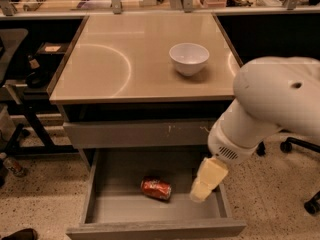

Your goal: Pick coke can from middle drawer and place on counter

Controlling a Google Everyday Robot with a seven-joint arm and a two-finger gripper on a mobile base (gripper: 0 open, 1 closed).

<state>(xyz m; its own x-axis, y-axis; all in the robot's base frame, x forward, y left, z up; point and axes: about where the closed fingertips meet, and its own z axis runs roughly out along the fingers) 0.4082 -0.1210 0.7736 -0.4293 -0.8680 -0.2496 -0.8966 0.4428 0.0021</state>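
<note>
The coke can (pixel 156 188) lies on its side on the grey floor of the open middle drawer (pixel 117 206), near its centre. The tan counter (pixel 120 59) is the cabinet top above it. My gripper (pixel 206 181) hangs from the big white arm over the right part of the drawer. It is to the right of the can, a little apart from it, and holds nothing that I can see.
A white bowl (pixel 189 58) stands on the right half of the counter. A shut grey drawer front with pale scuffs (pixel 140 133) sits above the open drawer. A dark chair and table legs stand at the left, and office chair wheels (pixel 287 145) at the right.
</note>
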